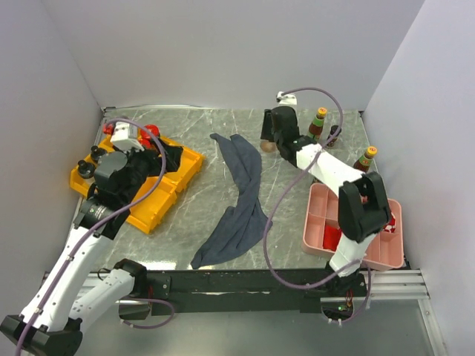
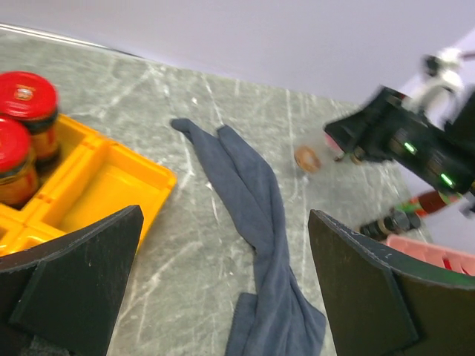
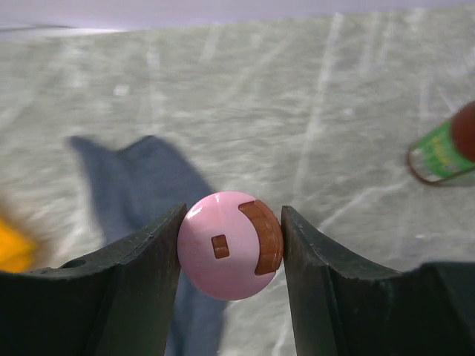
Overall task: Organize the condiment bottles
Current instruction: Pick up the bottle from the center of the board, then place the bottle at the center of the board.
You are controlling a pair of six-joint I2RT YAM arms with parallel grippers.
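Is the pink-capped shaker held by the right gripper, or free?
Held. The right gripper has both fingers pressed against the pink-capped shaker, one on each side.

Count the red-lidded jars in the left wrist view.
2. One red-lidded jar stands in the yellow tray at the far left. The second jar sits right beside it, nearer the camera and cut by the frame edge. Others may be hidden outside this view.

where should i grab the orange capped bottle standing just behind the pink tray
Take the orange-capped bottle around its neck just under the cap, coming straight down from above. It stands upright and slim, with the pink tray close on its near side, so a sideways approach looks cramped.
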